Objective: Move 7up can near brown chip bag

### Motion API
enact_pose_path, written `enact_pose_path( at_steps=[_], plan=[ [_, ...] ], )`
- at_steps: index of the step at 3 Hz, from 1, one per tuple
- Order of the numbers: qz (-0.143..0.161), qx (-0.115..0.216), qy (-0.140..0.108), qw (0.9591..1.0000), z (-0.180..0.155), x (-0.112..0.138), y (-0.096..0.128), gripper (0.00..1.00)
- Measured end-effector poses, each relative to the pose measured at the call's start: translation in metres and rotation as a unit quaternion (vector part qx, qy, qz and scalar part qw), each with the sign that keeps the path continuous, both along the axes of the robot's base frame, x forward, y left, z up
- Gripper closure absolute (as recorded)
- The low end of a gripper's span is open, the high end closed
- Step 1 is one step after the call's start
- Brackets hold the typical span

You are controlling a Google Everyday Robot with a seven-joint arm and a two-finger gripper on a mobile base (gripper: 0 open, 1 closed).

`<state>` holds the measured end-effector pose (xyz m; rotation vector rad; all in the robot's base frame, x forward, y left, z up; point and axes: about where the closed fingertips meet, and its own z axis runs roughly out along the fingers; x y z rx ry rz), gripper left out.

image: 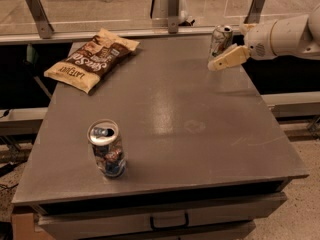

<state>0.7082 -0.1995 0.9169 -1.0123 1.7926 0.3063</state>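
Observation:
The 7up can (219, 38), pale silvery with a silver top, stands upright at the far right edge of the grey table (165, 109). My gripper (226, 47) comes in from the right and is open. Its near cream finger (227, 58) reaches in front of the can's lower right side, and its far finger shows just behind the can. I cannot tell whether a finger touches the can. The brown chip bag (91, 59), dark brown with cream-yellow ends and white lettering, lies flat at the far left of the table, well apart from the can.
A darker can with blue multicoloured print (106, 149) stands open-topped near the table's front left. A railing with metal posts (173, 6) runs behind the table's far edge. A drawer front (165, 219) sits under the near edge.

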Motion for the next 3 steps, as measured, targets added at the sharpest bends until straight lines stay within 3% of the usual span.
enact_pose_path(
  at_steps=[1,2,3],
  plan=[
    [-0.039,0.027,-0.027,0.9985,-0.006,0.034,-0.008,0.00],
    [-0.057,0.063,-0.039,0.9956,-0.012,0.061,-0.005,0.00],
    [-0.073,0.089,-0.036,0.9927,-0.021,0.078,-0.009,0.16]
  ],
)
